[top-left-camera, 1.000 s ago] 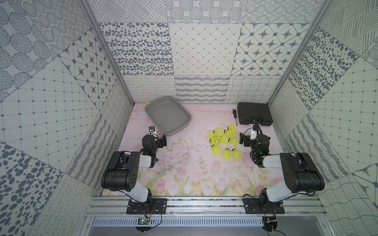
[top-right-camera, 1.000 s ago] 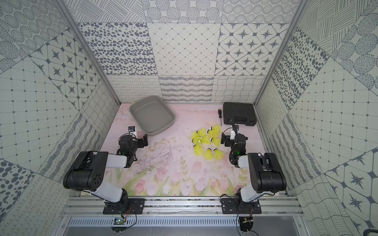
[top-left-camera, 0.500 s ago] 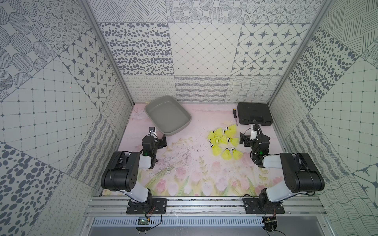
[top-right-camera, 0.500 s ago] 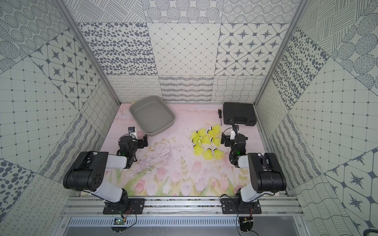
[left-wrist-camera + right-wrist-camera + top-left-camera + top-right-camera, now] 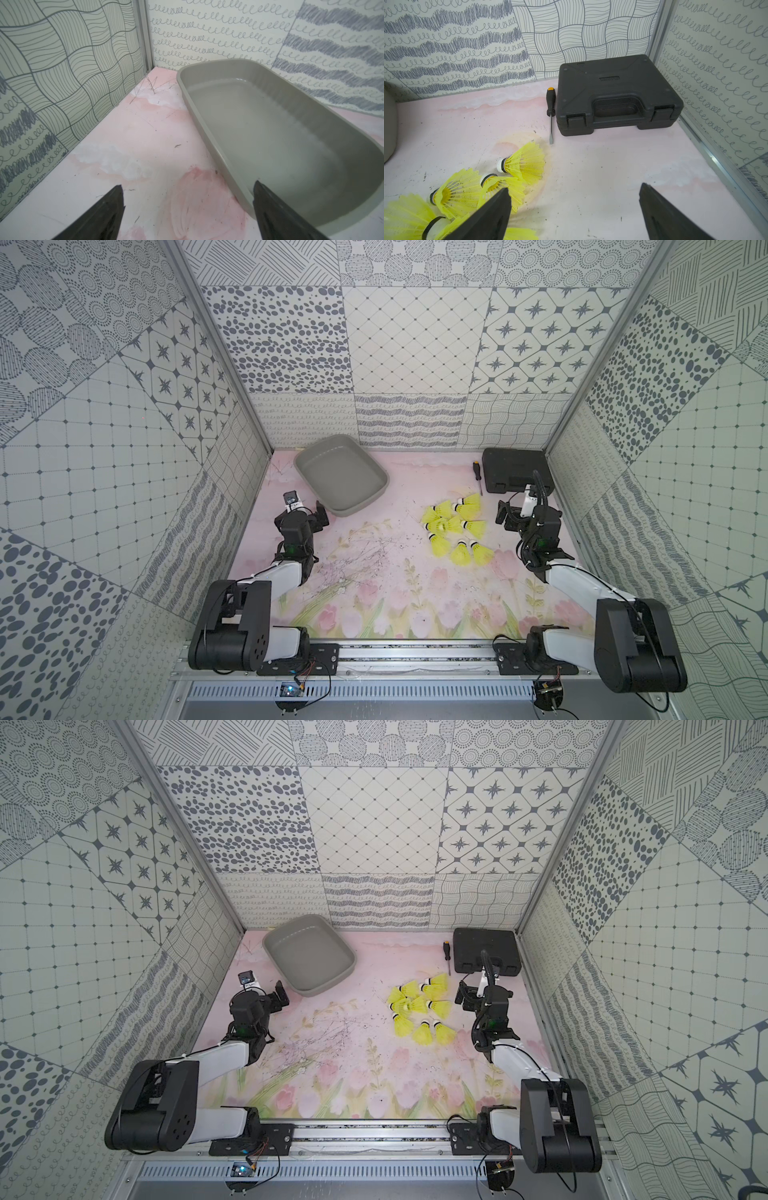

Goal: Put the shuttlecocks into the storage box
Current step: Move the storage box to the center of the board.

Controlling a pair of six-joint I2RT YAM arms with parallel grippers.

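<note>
Left wrist view: the left gripper (image 5: 188,185) gapes empty beside the shallow grey plastic storage box (image 5: 280,79). In both top views, neon yellow-green plastic shuttlecocks (image 5: 451,524) cluster right of centre, near the right gripper (image 5: 508,516), also wide apart.

I see the shuttlecocks (image 5: 455,526), neon yellow-green skirts with white tips and dark bands. They lie on their sides in a loose cluster just beside my right gripper (image 5: 575,190), several touching or overlapping. The storage box (image 5: 340,479), a shallow grey lidless tray with rounded corners, sits flat and bare-floored, its near corner just beside my left gripper (image 5: 188,192).
</note>
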